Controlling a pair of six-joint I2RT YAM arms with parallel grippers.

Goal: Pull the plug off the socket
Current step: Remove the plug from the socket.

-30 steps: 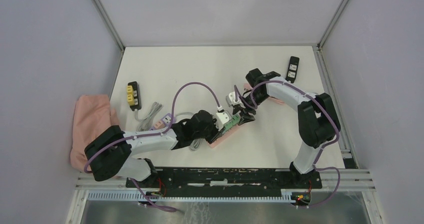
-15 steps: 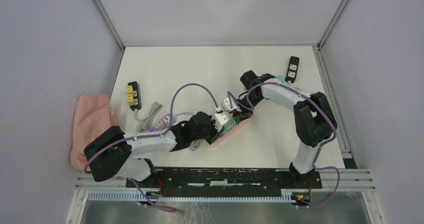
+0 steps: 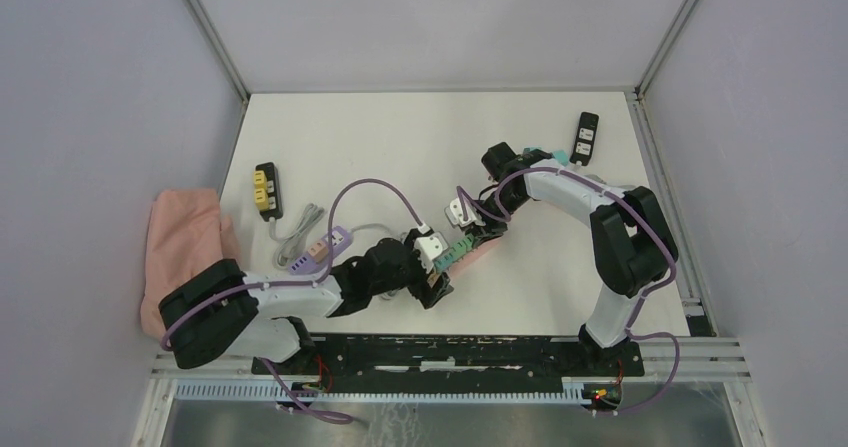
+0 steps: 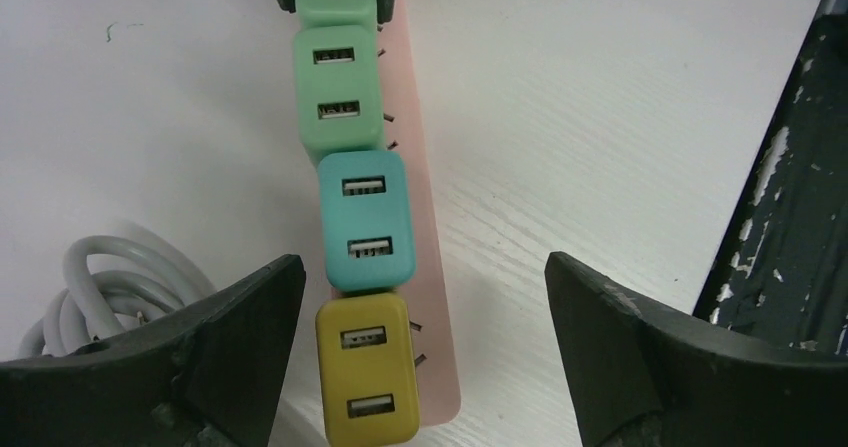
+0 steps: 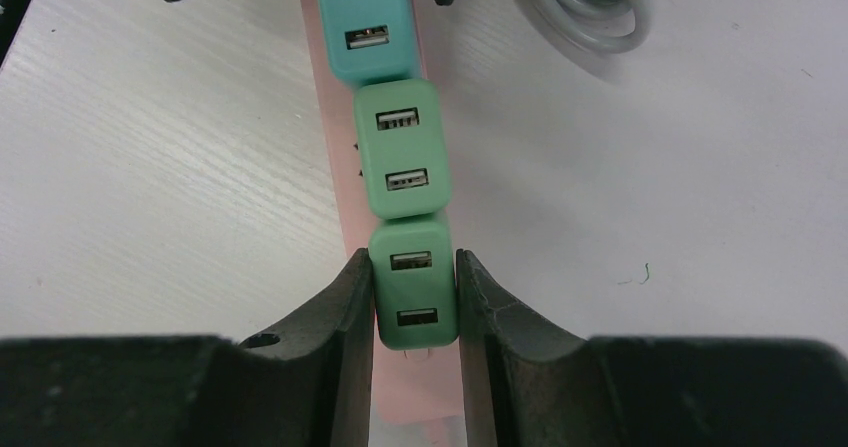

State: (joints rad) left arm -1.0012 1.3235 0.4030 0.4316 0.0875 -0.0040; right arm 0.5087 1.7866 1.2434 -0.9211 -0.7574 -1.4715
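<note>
Four USB plugs stand in a row on a pink socket strip (image 5: 335, 167) that lies flat near the middle of the white bench (image 3: 400, 137), whose painted surface shows faint wood grain. The right fingers (image 5: 335, 327) are closed tight on the end green plug (image 5: 413, 302), one pad against each side, the plug in line with its neighbours. The left fingers (image 4: 230, 337) are spread wide astride the strip at the yellow plug (image 4: 367, 382) and teal plug (image 4: 366, 222), holding nothing. A grey coiled cable (image 4: 100, 287) lies just beside them. Pale lilac walls (image 3: 100, 87) enclose the bench; a pink cloth (image 3: 180, 247) hangs over its left edge.
</note>
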